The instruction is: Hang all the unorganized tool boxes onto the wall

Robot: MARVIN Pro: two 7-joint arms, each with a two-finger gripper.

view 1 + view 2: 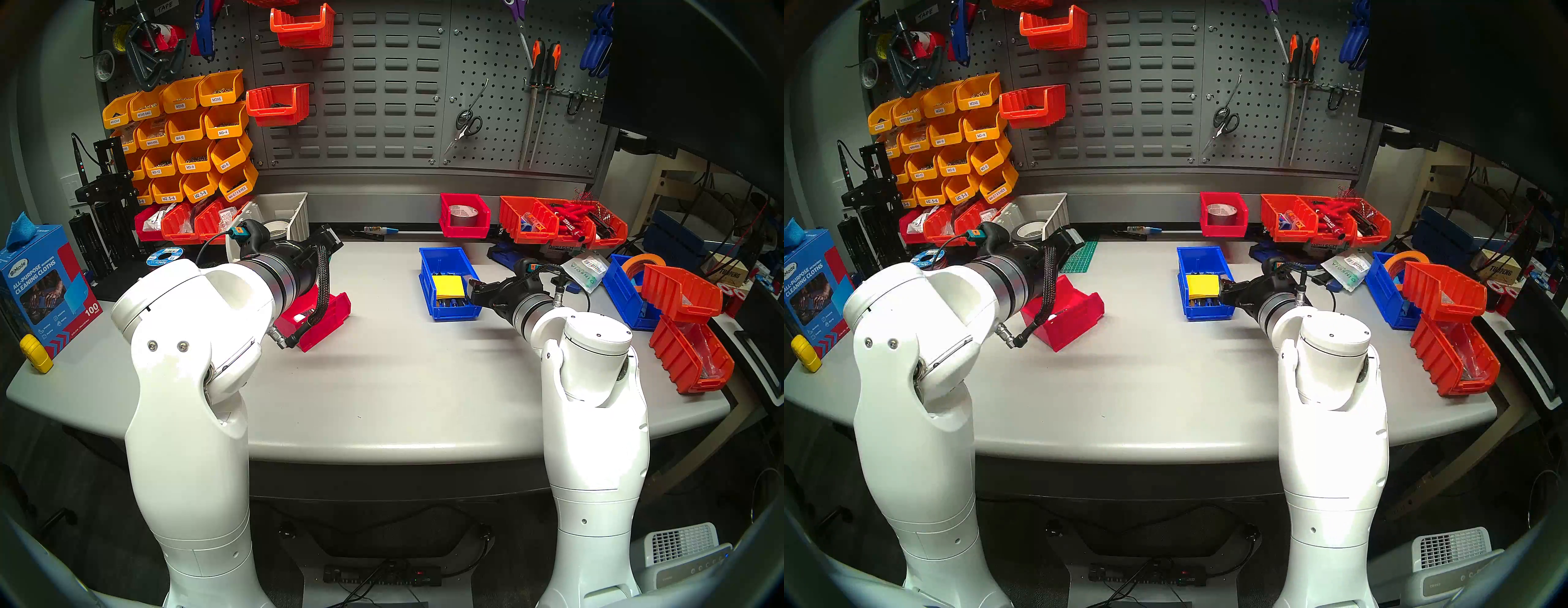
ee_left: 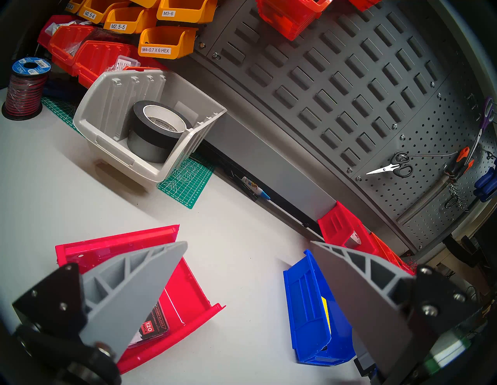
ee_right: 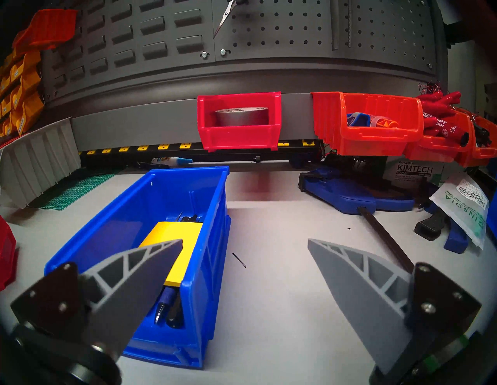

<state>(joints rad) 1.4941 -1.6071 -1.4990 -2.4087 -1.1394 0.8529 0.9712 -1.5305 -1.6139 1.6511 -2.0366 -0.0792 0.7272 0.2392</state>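
A crimson red tool box (image 1: 331,314) (image 2: 107,242) lies on the table at the left, partly hidden under my left forearm, with a pack of blades inside. My left gripper (image 2: 248,243) hovers above it, open and empty, one finger over the box. A blue tool box (image 1: 426,280) (image 3: 107,220) with a yellow pad and pens stands right of centre. My right gripper (image 3: 245,240) is open at its near end, one finger over the inside and the other over bare table. A second crimson tool box (image 1: 464,229) (image 3: 239,137) holding a tape roll hangs on the wall's (image 1: 382,85) grey foot strip.
Orange-red bins (image 1: 278,104) and yellow labelled bins (image 1: 186,136) hang on the wall's left. A grey bin (image 2: 107,107) with tape stands at the back left on a green mat. More orange-red bins (image 1: 687,331) and another blue bin (image 1: 615,284) crowd the right edge. A glue bottle (image 1: 382,229) lies at the back.
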